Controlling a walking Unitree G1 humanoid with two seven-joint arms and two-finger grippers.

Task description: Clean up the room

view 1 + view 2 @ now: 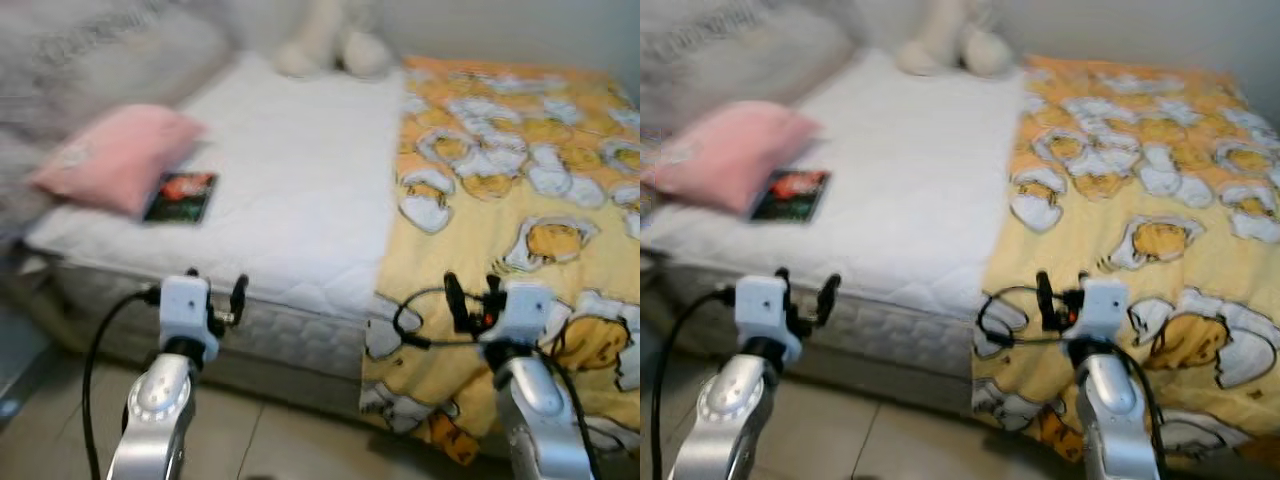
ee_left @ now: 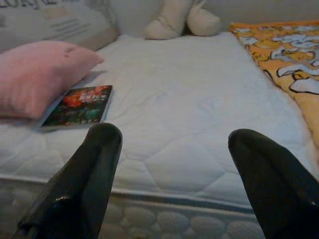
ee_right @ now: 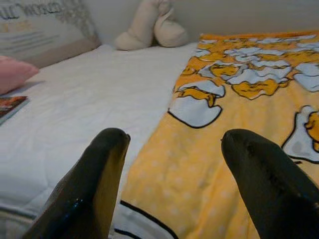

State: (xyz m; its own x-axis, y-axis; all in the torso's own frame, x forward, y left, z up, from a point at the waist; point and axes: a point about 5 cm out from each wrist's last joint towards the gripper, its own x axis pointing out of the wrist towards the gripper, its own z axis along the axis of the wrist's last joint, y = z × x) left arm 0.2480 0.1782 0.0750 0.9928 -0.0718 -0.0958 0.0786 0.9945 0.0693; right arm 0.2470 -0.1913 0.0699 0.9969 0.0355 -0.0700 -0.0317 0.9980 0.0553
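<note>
The left gripper [image 1: 214, 296] is hovering in the lower left of the head view with its two black fingers [image 2: 82, 184] spread apart and holding nothing, just short of the near edge of the mattress [image 1: 300, 190]. Up and slightly to the left of it, well onto the white surface, a book [image 1: 181, 197] with a dark red-and-green cover is lying flat; its far left corner is tucked against or under a pink pillow [image 1: 115, 155], and which of the two cannot be told. The book's long axis is running away from the gripper, roughly toward the far side of the bed. The right gripper [image 1: 469, 300] is waiting in the lower right, fingers likewise parted and empty, over a yellow patterned blanket [image 1: 520, 170] covering the right half of the bed; the book sits well apart from it. A cream plush toy [image 1: 325, 40] is resting at the upper centre. In judgement, the left arm is nearer the book, and a forward reach along its length appears called for.
</note>
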